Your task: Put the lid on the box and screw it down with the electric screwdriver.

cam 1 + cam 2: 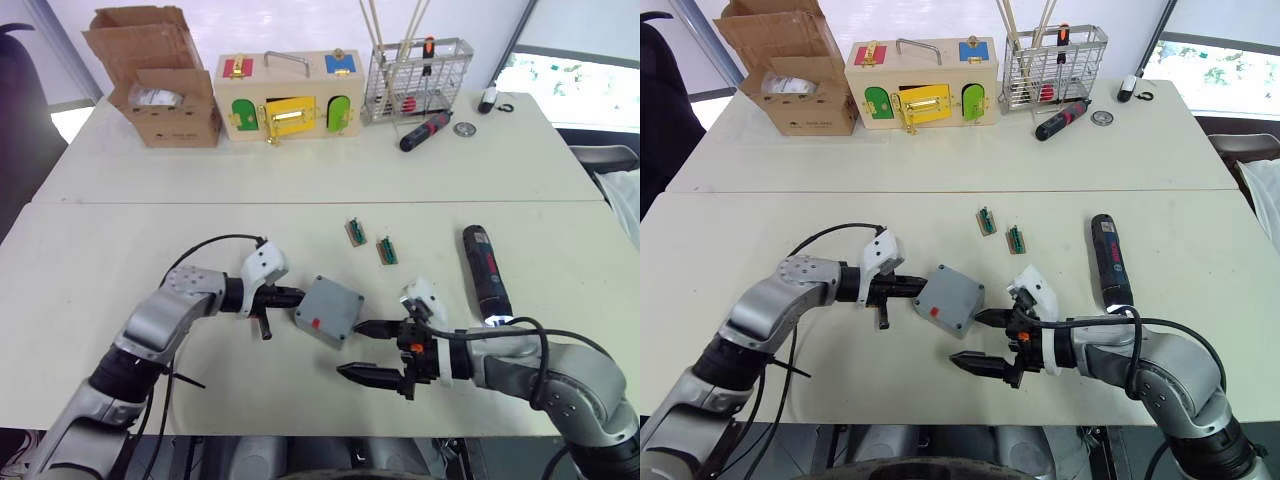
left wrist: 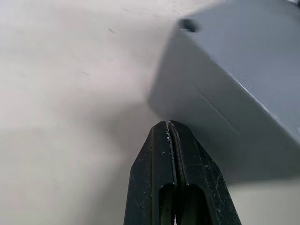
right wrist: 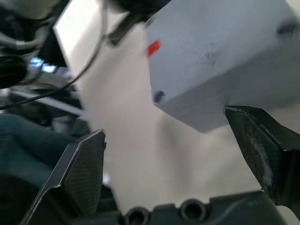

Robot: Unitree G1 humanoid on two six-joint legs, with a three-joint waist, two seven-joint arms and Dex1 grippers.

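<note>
the box (image 1: pixel 328 310) sits near the front of the table (image 1: pixel 120 240), between your two grippers, with what looks like the lid on it, a corner screw hole and a small red mark on its top face; whether the lid is seated flush you cannot tell. your right gripper (image 1: pixel 372 352) is just beside its near right corner, fingers spread wide and holding nothing; your left gripper (image 1: pixel 286 296) has its fingers pressed together, the tips at or very near the box's left wall. it looks like stiff, light, smooth plastic, so it will likely slide under a push; grip it across two opposite side walls, not the top. farther right, the electric screwdriver (image 1: pixel 486 273) lies flat; take it at mid-barrel. beyond lie two small green parts (image 1: pixel 371 241), then the wooden box (image 1: pixel 289 94), cardboard carton (image 1: pixel 160 78) and wire rack (image 1: pixel 418 75).
</note>
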